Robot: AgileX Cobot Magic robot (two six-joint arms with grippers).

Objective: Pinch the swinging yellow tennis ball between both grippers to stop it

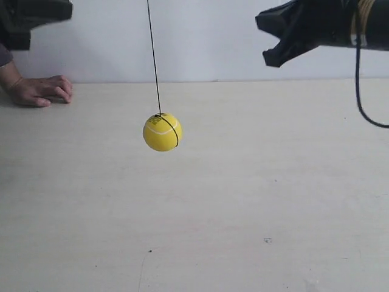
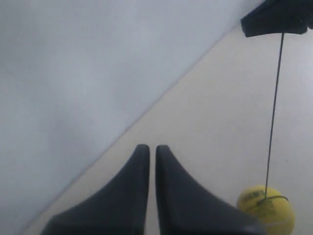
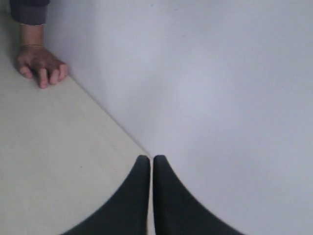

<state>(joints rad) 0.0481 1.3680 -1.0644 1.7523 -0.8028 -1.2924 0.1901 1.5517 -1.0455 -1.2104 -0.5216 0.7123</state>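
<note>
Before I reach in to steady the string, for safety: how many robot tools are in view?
2. The left tool is at the exterior view's upper left, above the hand; the right tool at its upper right. Neither touches the ball.

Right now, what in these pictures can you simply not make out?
Where the string is tied: cut off by the exterior view's upper edge.
The print on the yellow tennis ball: too small and blurred to read.
The person: beyond the hand, cut off by the exterior view's left edge.
</note>
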